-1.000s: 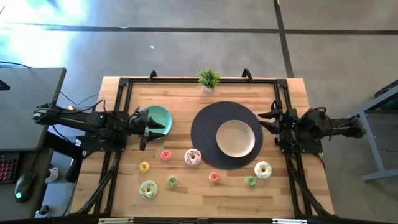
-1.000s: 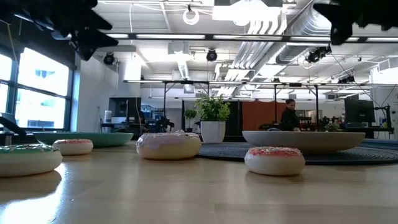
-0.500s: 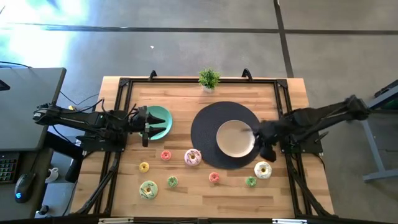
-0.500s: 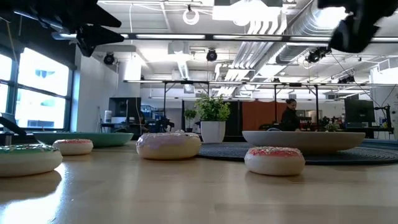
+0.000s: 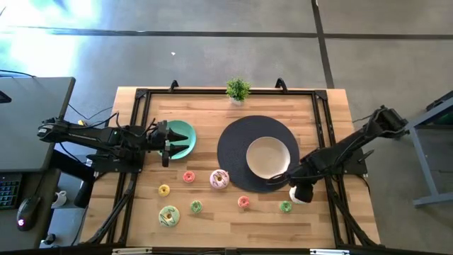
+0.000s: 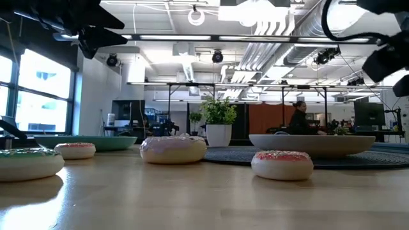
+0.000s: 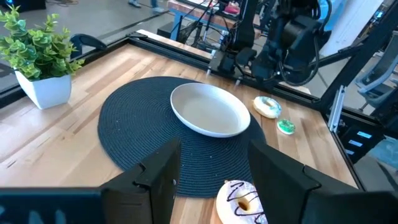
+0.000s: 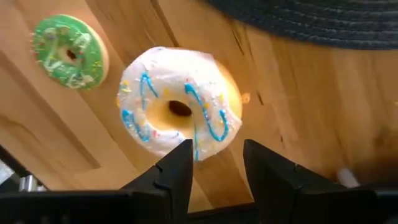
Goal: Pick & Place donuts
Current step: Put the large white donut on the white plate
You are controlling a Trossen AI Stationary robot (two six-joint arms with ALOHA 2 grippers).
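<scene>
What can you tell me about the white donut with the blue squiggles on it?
The white donut is a small toy ring, white icing striped with blue squiggles and a few coloured sprinkles over a yellowish base. It lies flat on the wooden table, just off the edge of the dark woven mat, with a smaller green donut beside it, not touching. The right tool hovers right above it, fingers open, not touching it as far as shows.

white donut (image 8: 177,112) unobstructed, green donut (image 8: 69,51) near (round mat (image 8: 323,22) beside)
</scene>
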